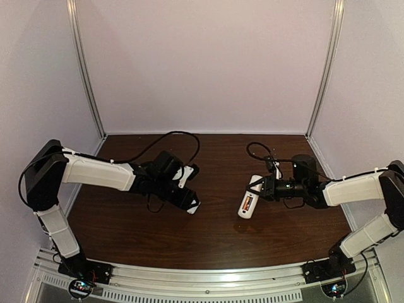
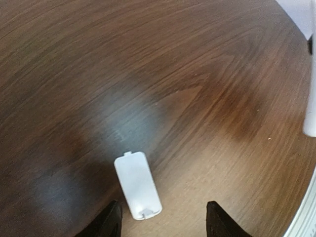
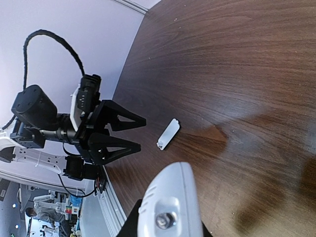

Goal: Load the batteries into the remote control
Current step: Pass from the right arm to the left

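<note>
My right gripper point(image 1: 264, 188) is shut on the white remote control point(image 1: 250, 197) and holds it above the table, with its back recess facing up. An orange battery point(image 1: 247, 203) shows in the recess. I cannot make out the dark purple-blue battery. In the right wrist view the remote point(image 3: 170, 207) fills the bottom between my fingers. A small white battery cover point(image 2: 138, 185) lies flat on the table. My left gripper point(image 2: 163, 224) is open and empty and hovers just over the cover's near end. The cover also shows in the right wrist view point(image 3: 168, 134).
The brown wooden table point(image 1: 208, 240) is enclosed by pale walls with metal posts point(image 1: 87, 69). Black cables point(image 1: 170, 136) loop off both arms. A metal rail point(image 1: 208, 278) runs along the near edge.
</note>
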Motion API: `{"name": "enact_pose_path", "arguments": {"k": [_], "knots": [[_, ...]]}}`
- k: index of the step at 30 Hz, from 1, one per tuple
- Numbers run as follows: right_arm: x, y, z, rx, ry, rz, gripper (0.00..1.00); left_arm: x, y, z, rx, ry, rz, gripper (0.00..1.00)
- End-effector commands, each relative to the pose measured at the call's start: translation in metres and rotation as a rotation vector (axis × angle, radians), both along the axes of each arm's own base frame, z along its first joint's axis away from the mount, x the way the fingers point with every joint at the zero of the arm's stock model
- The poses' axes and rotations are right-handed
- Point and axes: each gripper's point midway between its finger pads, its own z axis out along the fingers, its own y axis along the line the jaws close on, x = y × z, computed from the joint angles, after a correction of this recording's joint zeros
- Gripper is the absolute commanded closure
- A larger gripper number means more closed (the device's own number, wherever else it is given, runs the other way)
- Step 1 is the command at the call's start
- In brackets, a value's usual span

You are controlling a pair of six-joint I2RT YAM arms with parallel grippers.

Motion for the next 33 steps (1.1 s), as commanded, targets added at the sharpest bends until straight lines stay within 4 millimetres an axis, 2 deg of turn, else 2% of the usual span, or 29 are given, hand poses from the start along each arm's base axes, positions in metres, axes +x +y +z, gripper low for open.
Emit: {"name": "enact_pose_path", "arguments": {"k": [1,3,7,10,14,17,24,33], "knots": [[0.007,0.006,-0.01,-0.001,-0.003,-0.041,0.98,-0.008,-0.042,0.05,-0.218,-0.088,-0.111,0.37],[0.01,0.012,-0.012,0.011,0.012,-0.065,0.96,-0.018,-0.053,0.062,-0.268,-0.126,-0.144,0.32],[0.012,0.025,-0.012,0.047,0.025,-0.084,0.95,-0.043,-0.085,0.076,-0.317,-0.154,-0.203,0.23],[0.012,0.03,-0.012,0.065,0.031,-0.099,0.95,-0.053,-0.104,0.075,-0.331,-0.14,-0.218,0.2],[0.01,0.033,-0.01,0.081,0.036,-0.115,0.94,-0.055,-0.122,0.067,-0.331,-0.123,-0.2,0.14],[0.008,0.035,-0.008,0.088,0.036,-0.12,0.94,-0.056,-0.132,0.063,-0.328,-0.117,-0.197,0.13],[0.004,0.042,-0.001,0.128,0.041,-0.118,0.93,-0.043,-0.138,0.048,-0.245,-0.12,-0.151,0.2],[0.003,0.045,0.002,0.131,0.038,-0.126,0.92,-0.036,-0.142,0.032,-0.16,-0.115,-0.134,0.37]]}}
